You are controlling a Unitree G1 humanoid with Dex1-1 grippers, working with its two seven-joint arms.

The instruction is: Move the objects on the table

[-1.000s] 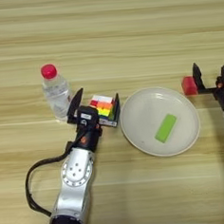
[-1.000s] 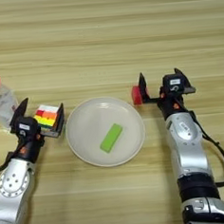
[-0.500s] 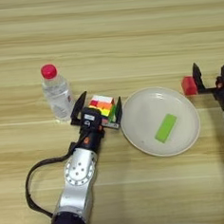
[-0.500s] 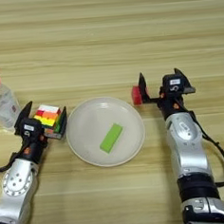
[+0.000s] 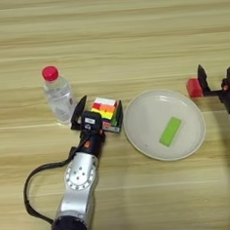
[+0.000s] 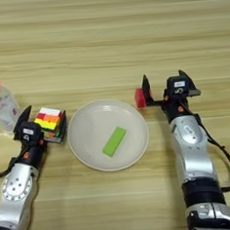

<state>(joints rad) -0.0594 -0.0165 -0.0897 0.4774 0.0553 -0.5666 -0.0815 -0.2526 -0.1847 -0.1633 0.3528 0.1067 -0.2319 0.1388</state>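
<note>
Multicoloured puzzle cube (image 5: 106, 114) sits between the left gripper's (image 5: 98, 112) spread fingers, not yet clamped. The water bottle (image 5: 58, 95) stands just outside its left finger; I judge a sideways drift could topple it.

bottle (image 5: 58, 95) just left of cube (image 5: 106, 113)

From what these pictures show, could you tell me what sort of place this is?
Probably a robot test bench, not a home: a bare wooden table bearing only a water bottle, a puzzle cube, a plate holding a green block, and a red block.
</note>
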